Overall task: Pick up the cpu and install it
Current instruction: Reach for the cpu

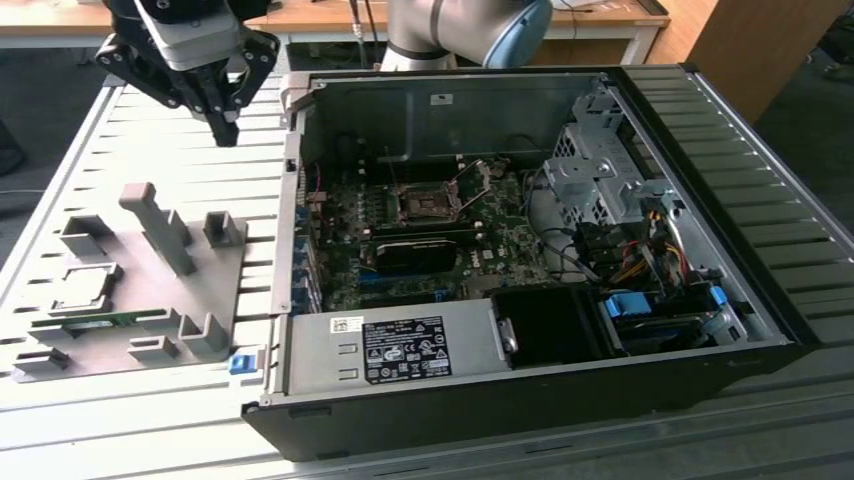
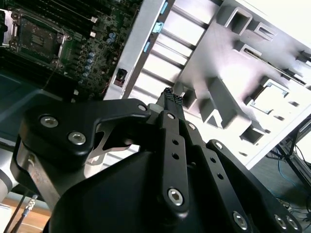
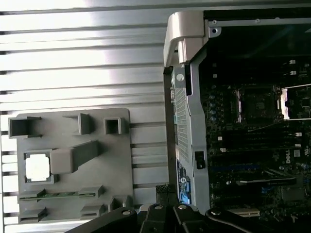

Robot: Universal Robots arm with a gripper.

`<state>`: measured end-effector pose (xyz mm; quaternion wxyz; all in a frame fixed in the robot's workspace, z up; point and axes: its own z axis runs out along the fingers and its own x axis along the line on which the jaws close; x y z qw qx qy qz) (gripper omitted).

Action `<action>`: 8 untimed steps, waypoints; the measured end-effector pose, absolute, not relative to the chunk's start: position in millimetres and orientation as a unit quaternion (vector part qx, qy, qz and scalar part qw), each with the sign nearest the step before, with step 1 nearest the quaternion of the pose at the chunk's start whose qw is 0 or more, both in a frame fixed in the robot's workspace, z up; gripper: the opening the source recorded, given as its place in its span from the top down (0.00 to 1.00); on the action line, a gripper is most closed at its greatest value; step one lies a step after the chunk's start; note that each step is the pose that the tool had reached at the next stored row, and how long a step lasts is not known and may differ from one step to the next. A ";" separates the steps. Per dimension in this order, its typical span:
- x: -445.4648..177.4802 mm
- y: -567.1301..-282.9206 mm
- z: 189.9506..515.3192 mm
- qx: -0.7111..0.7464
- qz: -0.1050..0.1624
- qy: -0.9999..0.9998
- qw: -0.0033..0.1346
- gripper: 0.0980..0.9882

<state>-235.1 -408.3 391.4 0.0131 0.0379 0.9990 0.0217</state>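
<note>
Slats line the surface [image 1: 160, 150] in the exterior view. Above them the end effector [image 1: 224, 128] hangs pinched together, holding nothing. The cpu [image 1: 83, 287] lies in a grey fixture plate [image 1: 147, 295], outside the open computer case [image 1: 534, 410]. The second wrist view shows the closed tips over that plate. In the first wrist view the cpu sits in a square recess.

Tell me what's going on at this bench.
A robot arm is set to install a cpu in the open computer case. Its gripper hangs over the slatted table, between the case and the grey fixture plate, shut and holding nothing. The cpu lies in a recess on the fixture plate, untouched. The motherboard's cpu socket looks open.
</note>
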 end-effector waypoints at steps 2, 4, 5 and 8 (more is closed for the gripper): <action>-239.0 -408.3 391.5 0.038 0.022 0.999 0.013 0.99; -242.8 -408.3 391.4 0.038 0.022 0.999 0.013 0.99; -244.5 -408.3 391.4 0.038 0.022 0.999 0.013 0.99; -249.7 -408.3 391.3 0.038 0.022 0.999 0.013 0.99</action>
